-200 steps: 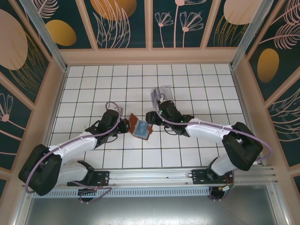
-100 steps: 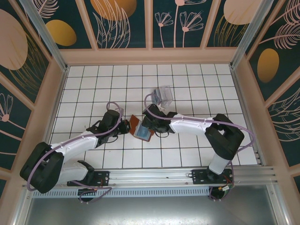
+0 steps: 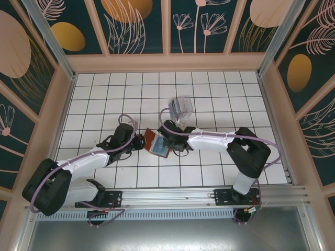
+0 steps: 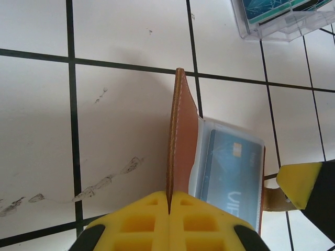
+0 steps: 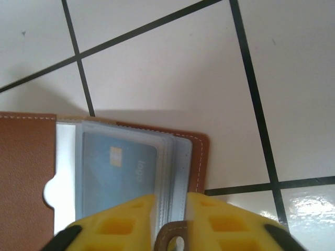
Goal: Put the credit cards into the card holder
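The reddish-brown card holder [image 3: 150, 137] lies open on the white tiles. My left gripper [image 4: 169, 196] is shut on its raised cover [image 4: 178, 130], seen edge-on, and sits at the holder's left [image 3: 141, 141]. One blue credit card [image 5: 118, 172] sits inside a clear sleeve [image 4: 233, 172]. My right gripper [image 5: 170, 201] has come in from the holder's right [image 3: 168, 144]. Its yellow fingers [image 5: 225, 219] are closing on the brown strap beside the stack of clear sleeves [image 5: 175, 157]. More credit cards [image 4: 267, 6] lie in a clear box.
The clear plastic box [image 3: 181, 106] stands about two tiles behind the holder, between the arms. Wooden walls [image 3: 60, 104] ring the tiled floor [image 3: 220, 99]. Dark scuff marks [image 4: 104, 183] streak the tile left of the cover.
My right gripper has moved down to the card holder, and its jaws have narrowed onto the strap. The left gripper has kept its hold.
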